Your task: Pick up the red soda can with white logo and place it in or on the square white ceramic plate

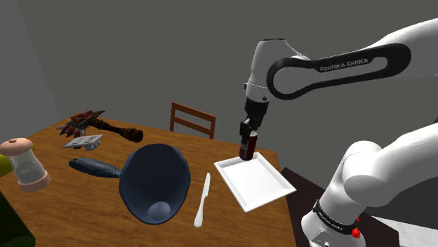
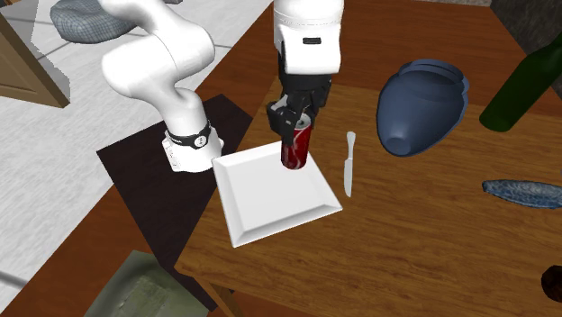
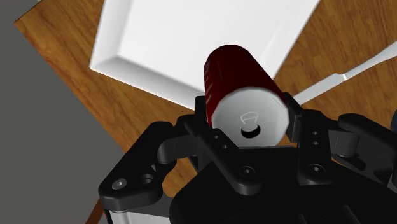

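Observation:
My black gripper (image 1: pixel 247 135) (image 2: pixel 295 122) (image 3: pixel 247 121) is shut on the top of a dark red soda can (image 1: pixel 247 149) (image 2: pixel 296 147) (image 3: pixel 238 73). The can hangs upright with its silver lid toward the wrist camera. It is at the far corner of the square white plate (image 1: pixel 256 184) (image 2: pixel 261 194) (image 3: pixel 172 38), on the side nearest the knife. Its base is over the inside of the plate, and I cannot tell whether it touches. The plate lies at the table's corner nearest the stand.
A white knife (image 1: pixel 202 200) (image 2: pixel 348 164) (image 3: pixel 343 76) lies beside the plate, then a large dark blue bowl (image 1: pixel 154 182) (image 2: pixel 421 101). A flat blue piece (image 1: pixel 95 167) (image 2: pixel 522 192), a green bottle (image 2: pixel 522 86), a jar (image 1: pixel 24 165) and a chair (image 1: pixel 191 119) stand farther off.

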